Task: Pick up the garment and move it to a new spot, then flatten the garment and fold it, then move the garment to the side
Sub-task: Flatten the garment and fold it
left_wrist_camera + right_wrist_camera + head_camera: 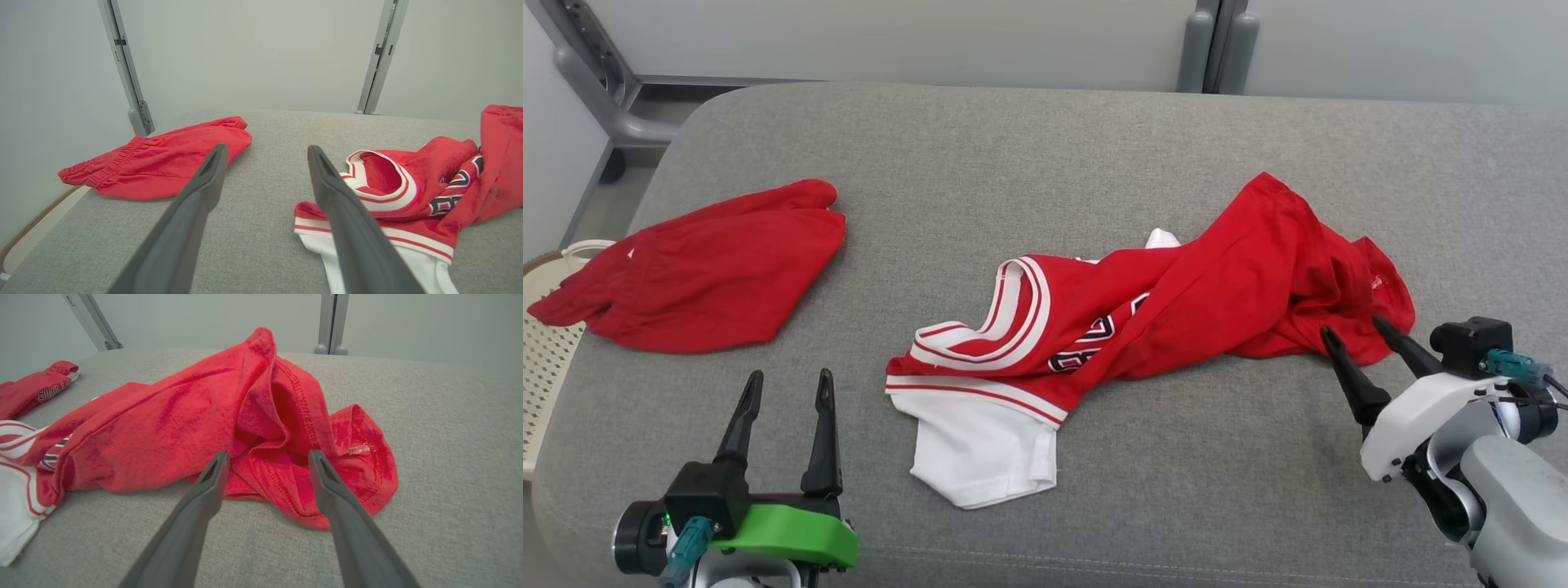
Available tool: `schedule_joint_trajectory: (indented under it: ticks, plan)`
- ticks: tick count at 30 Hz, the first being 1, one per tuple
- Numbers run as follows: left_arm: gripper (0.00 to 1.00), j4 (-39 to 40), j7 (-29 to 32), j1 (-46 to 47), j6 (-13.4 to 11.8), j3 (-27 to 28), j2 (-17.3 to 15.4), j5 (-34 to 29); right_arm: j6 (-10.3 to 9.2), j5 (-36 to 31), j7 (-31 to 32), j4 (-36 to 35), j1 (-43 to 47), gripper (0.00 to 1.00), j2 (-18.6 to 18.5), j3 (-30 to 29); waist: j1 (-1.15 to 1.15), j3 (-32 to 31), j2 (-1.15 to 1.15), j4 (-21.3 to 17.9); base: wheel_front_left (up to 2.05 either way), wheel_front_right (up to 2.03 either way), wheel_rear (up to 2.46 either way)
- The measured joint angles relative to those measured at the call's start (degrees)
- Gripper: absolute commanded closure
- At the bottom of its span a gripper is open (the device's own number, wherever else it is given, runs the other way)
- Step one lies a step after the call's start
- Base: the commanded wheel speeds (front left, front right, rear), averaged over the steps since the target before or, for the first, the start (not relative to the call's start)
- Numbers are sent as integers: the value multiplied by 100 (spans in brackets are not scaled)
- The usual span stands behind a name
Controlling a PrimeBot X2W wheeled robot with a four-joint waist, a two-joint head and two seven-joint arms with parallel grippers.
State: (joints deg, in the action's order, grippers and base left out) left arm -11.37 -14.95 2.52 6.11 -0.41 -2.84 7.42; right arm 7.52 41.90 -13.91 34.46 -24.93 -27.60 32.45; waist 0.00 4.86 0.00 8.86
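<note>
The garment (1176, 302) is a red jersey with white striped trim and white sleeves, lying crumpled across the middle and right of the grey cushion (1045, 147). My right gripper (1352, 325) is open at the jersey's right end. In the right wrist view its fingertips (268, 453) hover just above the bunched red hem (286, 473), with nothing between them. My left gripper (790, 376) stands open near the front left, apart from the cloth. In the left wrist view the jersey's collar and white sleeve (408, 192) lie just right of that gripper (266, 148).
A pair of red shorts (703, 269) lies at the cushion's left edge, also in the left wrist view (163, 163). A cream lattice basket (547, 343) sits beyond that edge. Grey metal posts (1213, 41) stand against the wall behind. Bare grey cushion lies between the shorts and the jersey.
</note>
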Motion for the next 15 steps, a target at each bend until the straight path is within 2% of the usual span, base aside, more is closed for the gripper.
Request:
schedule_joint_trajectory:
  ticks: [6,15]
  plan:
    - [0,12,0,2,26,12,0,-18,0,-74,235,91,79,0,65,-125,0,24,0,-8,0,0,0]
    - [0,12,0,17,41,-60,0,-15,0,-225,372,817,-322,0,348,-21,0,94,0,147,0,0,0]
